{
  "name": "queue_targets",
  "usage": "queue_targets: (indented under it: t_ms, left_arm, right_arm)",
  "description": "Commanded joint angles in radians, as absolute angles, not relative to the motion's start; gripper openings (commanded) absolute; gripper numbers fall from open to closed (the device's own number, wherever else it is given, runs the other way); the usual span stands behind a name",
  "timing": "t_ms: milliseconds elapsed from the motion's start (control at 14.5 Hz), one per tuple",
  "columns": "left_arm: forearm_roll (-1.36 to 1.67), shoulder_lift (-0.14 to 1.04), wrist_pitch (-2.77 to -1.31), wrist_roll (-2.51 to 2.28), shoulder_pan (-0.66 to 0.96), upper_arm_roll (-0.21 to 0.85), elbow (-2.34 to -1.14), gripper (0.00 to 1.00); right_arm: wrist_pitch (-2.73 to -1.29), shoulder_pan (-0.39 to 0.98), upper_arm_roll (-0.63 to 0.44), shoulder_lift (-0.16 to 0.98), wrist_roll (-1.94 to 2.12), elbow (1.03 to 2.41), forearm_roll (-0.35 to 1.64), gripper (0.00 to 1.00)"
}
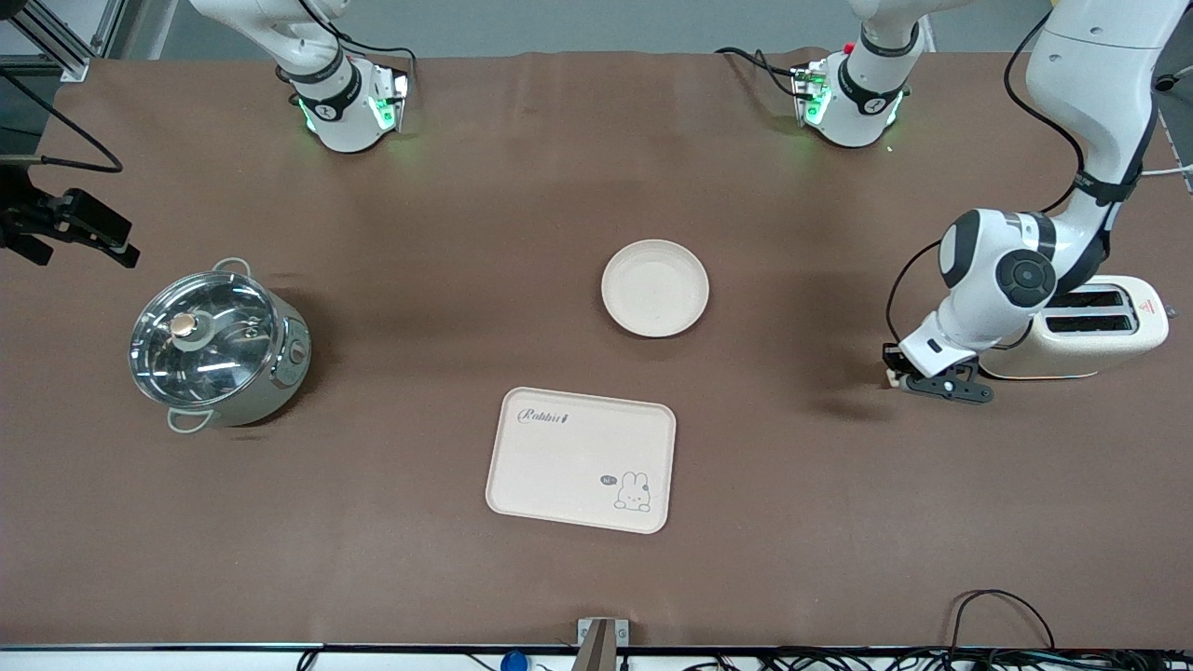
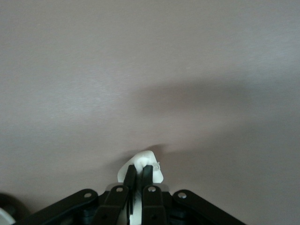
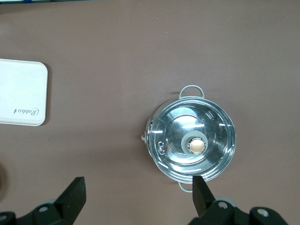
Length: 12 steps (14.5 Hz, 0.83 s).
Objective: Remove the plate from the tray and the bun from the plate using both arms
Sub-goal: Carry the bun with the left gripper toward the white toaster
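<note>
The round cream plate [image 1: 655, 287] sits on the brown table, farther from the front camera than the tray. My left gripper [image 1: 909, 380] is low over the table beside the toaster and is shut on the small pale bun [image 1: 891, 377]. In the left wrist view the bun [image 2: 146, 160] sticks out between the closed fingertips of the left gripper [image 2: 139, 171]. My right gripper [image 1: 70, 228] hangs open and empty high at the right arm's end of the table, by the pot. The right wrist view shows the right gripper [image 3: 138, 187] with its fingers wide apart.
A cream rabbit tray [image 1: 580, 459] lies nearer the front camera than the plate; its corner shows in the right wrist view [image 3: 21, 93]. A steel pot with a glass lid [image 1: 219, 347] stands at the right arm's end. A cream two-slot toaster [image 1: 1090, 335] stands at the left arm's end.
</note>
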<state>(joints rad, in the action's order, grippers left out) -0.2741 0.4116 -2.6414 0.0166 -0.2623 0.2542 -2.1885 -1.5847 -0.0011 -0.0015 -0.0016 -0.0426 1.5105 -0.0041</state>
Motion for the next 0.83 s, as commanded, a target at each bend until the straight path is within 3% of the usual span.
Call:
queue_targets:
  t_ms: [0, 69, 138, 276, 483, 759]
  left_arm:
    - [-0.295, 0.426, -2.649, 0.011, -0.272, 0.265, -2.174, 0.29]
    - [-0.295, 0.429, -2.648, 0.006, -0.265, 0.265, -2.174, 0.44]
    - [-0.296, 0.430, -2.648, 0.008, -0.265, 0.267, -2.172, 0.51]
    - [-0.296, 0.428, -2.646, 0.026, -0.267, 0.267, -2.174, 1.00]
    - [-0.296, 0.416, -2.631, 0.014, -0.265, 0.302, -2.160, 1.00]
    - [-0.295, 0.345, -2.372, -0.073, -0.267, 0.373, -2.073, 1.00]
  right_arm:
    - [-1.586, -0.005, -0.002, -0.011, -0.043, 1.522, 0.003, 1.00]
    - [-1.586, -0.005, -0.002, -0.011, -0.043, 1.522, 0.003, 1.00]
    - [-1.586, -0.005, -0.002, -0.011, -0.043, 1.522, 0.003, 1.00]
    - [-1.586, -0.006, 0.000, -0.011, -0.044, 1.522, 0.003, 1.00]
    - [-1.588, -0.005, 0.000, -0.011, -0.044, 1.522, 0.003, 1.00]
    - [-1.588, -0.006, -0.002, -0.011, -0.046, 1.522, 0.003, 1.00]
